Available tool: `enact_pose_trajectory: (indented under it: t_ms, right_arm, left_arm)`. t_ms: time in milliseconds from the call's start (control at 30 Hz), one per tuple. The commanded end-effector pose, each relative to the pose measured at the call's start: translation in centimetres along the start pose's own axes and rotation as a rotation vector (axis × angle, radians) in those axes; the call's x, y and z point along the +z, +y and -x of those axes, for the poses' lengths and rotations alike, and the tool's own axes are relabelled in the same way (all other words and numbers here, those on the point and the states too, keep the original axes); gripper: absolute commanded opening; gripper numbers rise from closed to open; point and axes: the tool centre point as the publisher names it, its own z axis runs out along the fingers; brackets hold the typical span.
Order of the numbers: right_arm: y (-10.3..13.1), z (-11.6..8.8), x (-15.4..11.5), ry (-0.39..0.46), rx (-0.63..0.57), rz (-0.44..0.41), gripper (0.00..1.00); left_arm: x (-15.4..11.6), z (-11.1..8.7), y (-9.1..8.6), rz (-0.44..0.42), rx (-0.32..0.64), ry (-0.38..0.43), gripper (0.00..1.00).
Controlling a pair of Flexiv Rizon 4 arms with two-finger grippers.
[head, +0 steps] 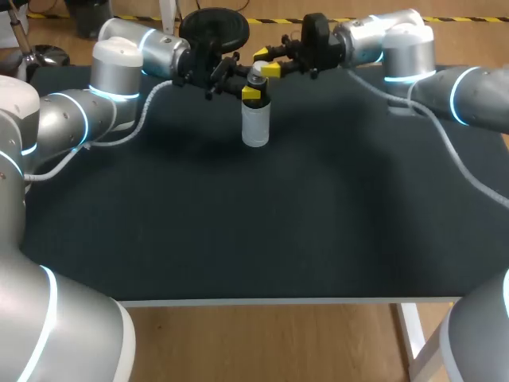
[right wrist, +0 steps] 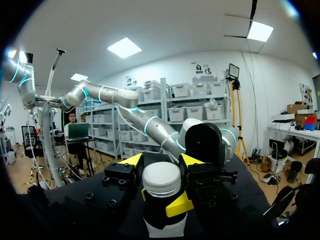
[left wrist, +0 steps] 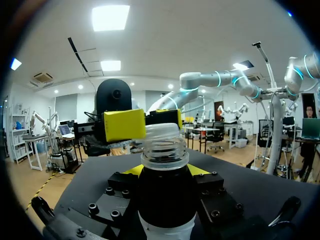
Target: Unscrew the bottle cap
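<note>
Only left wrist view shows bottle (left wrist: 165,156) threads clearly (cap (right wrist: 161,179) hides them in right wrist view).

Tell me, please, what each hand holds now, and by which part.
The left hand holds the bottle by its upper body, just below the neck. The right hand holds the cap by its sides.
</note>
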Motion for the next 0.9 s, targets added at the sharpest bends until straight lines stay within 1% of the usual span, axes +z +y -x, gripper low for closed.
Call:
enact_pose_trajectory:
  t_ms: [33,133,167,267,300,367,433,500,633,733,800,833,900]
  right_arm:
    - [1.4,1.1,-0.5,0.583,-0.019,-0.039,0.00]
    - [2.6,1.3,-0.8,0.542,-0.039,-0.057,0.00]
    - [3.0,1.4,-1.1,0.527,-0.042,-0.078,0.00]
    - [3.7,1.8,-2.7,0.463,-0.027,-0.120,0.00]
    - [3.8,1.9,-3.6,0.415,-0.017,-0.141,0.00]
    - [4.0,1.8,-5.5,0.346,0.004,-0.167,0.00]
    - [3.9,1.6,-7.7,0.243,0.035,-0.182,0.00]
    - [3.1,1.4,-9.7,0.152,0.073,-0.212,0.00]
    - [0.7,0.4,-12.5,0.015,0.143,-0.255,0.00]
    - [-1.9,-0.2,-14.1,-0.092,0.197,-0.285,0.00]
    - [-3.4,-0.6,-14.7,-0.137,0.230,-0.296,0.00]
    - [-4.8,-0.9,-15.2,-0.172,0.250,-0.303,0.00]
    - [-6.8,-1.2,-15.7,-0.212,0.280,-0.317,0.00]
  left_arm:
    - [-0.3,0.7,0.3,-0.007,0.000,0.044,0.00]
    - [-0.3,0.7,0.3,-0.007,0.000,0.044,0.00]
    - [-0.3,0.7,0.3,-0.007,0.000,0.044,0.00]
    - [-0.3,0.7,0.3,-0.007,0.000,0.044,0.00]
    - [-0.3,0.7,0.3,-0.007,0.000,0.044,0.00]
    - [-0.3,0.7,0.3,-0.007,0.000,0.044,0.00]
    - [-0.3,0.7,0.3,-0.007,0.000,0.044,0.00]
    - [-0.3,0.7,0.3,-0.007,0.000,0.044,0.00]
    - [-0.3,0.7,0.3,-0.007,0.000,0.044,0.00]
    - [-0.3,0.7,0.3,-0.007,0.000,0.044,0.00]
    - [-0.3,0.7,0.3,-0.007,0.000,0.044,0.00]
    - [-0.3,0.7,0.3,-0.007,0.000,0.044,0.00]
    - [-0.3,0.7,0.3,-0.007,0.000,0.044,0.00]
